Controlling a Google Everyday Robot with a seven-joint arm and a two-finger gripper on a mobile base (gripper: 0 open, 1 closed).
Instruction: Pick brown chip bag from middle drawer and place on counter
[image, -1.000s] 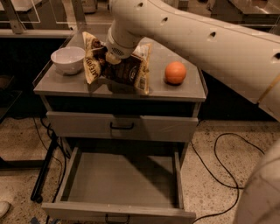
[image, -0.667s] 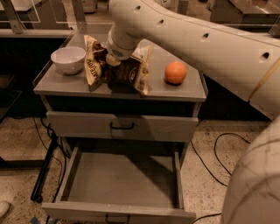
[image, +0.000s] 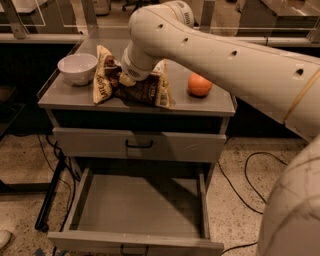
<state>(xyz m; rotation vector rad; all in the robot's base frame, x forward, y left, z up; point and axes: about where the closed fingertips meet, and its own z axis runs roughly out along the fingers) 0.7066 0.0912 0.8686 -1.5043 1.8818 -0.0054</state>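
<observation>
The brown chip bag (image: 141, 91) lies crumpled on the counter (image: 212, 103), between the bowl and the orange, with its tan-yellow edges sticking up at both ends. My gripper (image: 119, 75) is down at the bag's upper left part, mostly hidden behind the thick white wrist and in contact with the bag. The middle drawer (image: 140, 207) is pulled out wide below, and its grey floor shows nothing in it.
A white bowl (image: 77, 67) stands at the counter's left end. An orange ball (image: 199, 84) sits to the right of the bag. The upper drawer (image: 140, 145) is closed. Cables (image: 247, 172) run over the floor on both sides of the cabinet.
</observation>
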